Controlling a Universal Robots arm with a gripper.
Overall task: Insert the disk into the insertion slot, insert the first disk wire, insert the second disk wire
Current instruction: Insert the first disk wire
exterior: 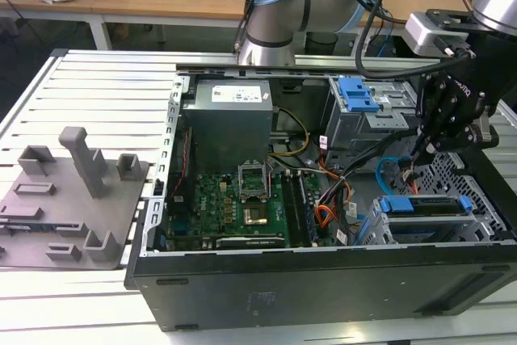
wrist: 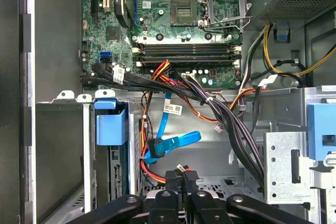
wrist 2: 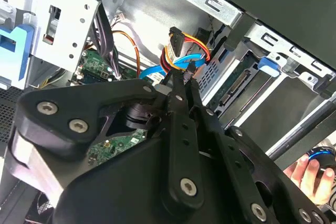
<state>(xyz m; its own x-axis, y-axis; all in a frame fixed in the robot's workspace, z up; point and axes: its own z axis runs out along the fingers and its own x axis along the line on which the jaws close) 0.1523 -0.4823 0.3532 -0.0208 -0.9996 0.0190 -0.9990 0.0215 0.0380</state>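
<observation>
Presently we find the computer case (exterior: pixel 323 280) lying open on the slatted worktop (exterior: pixel 97 94). Inside it, the insertion slot (exterior: pixel 450 171) sits at the exterior view's right, and the disk (exterior: pixel 424 208) is seated in that bay, its blue carrier showing at both ends. In the second wrist view we note the disk's connector edge facing out of the bay, with nothing plugged into it.

The case also contains a power supply (exterior: pixel 230 119), a green motherboard (exterior: pixel 226 199), and a taller plain cage (exterior: pixel 347 131) bearing a blue latch (exterior: pixel 355 94).

The tool (exterior: pixel 422 151) hangs inside the case, above and just behind the slot. In both wrist views its fingers stand together, and as far as we can judge they are clamped on the dark plug of the disk wire (wrist 2: pixel 181 43), which carries red, yellow and orange leads. A blue flat cable (wrist: pixel 173 142) curls right beside the fingertips, and a black cable bundle (wrist: pixel 231 124) crosses the space between motherboard and cages.

Outside the case, a grey moulded fixture (exterior: pixel 73 191) rests on the worktop at the exterior view's left. A person's hand (wrist 2: pixel 307 174) appears beyond the case wall.
</observation>
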